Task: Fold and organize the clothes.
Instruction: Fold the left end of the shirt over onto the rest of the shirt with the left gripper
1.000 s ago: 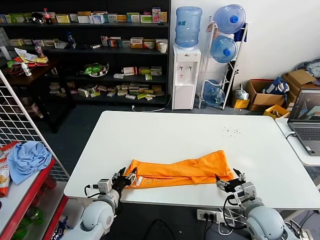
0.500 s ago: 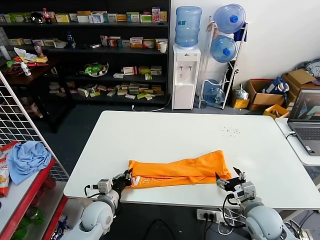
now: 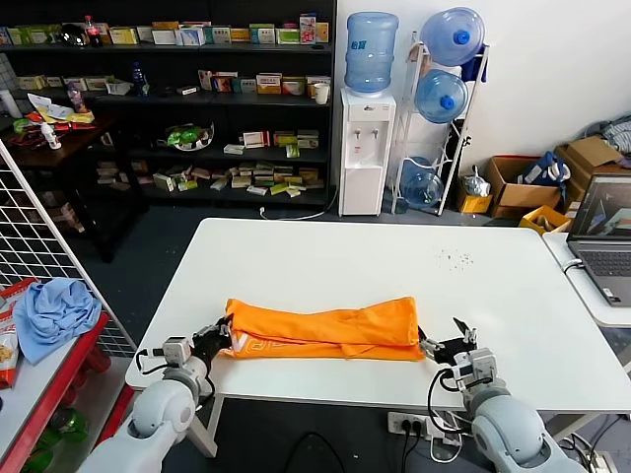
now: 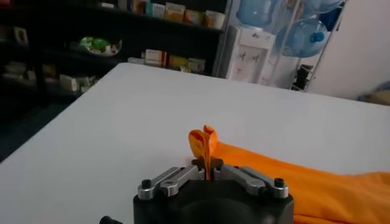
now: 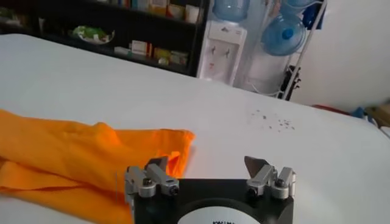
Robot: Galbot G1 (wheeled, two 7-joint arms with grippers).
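Observation:
The orange T-shirt lies folded into a long band across the near part of the white table. White lettering shows near its left end. My left gripper is at that end, shut on a pinch of orange cloth, which stands up between the closed jaws of the left gripper. My right gripper is just off the shirt's right end, open. In the right wrist view the shirt reaches one finger, and nothing lies between the right gripper's jaws.
A light blue cloth lies on a red rack at the far left, beside a wire grid. A laptop sits on a side table at the right. Beyond the table are shelves and a water dispenser.
The left gripper has shut on the shirt's left end and drawn it leftward. The whole shirt has slid left, and the open right gripper has followed beside its right end.

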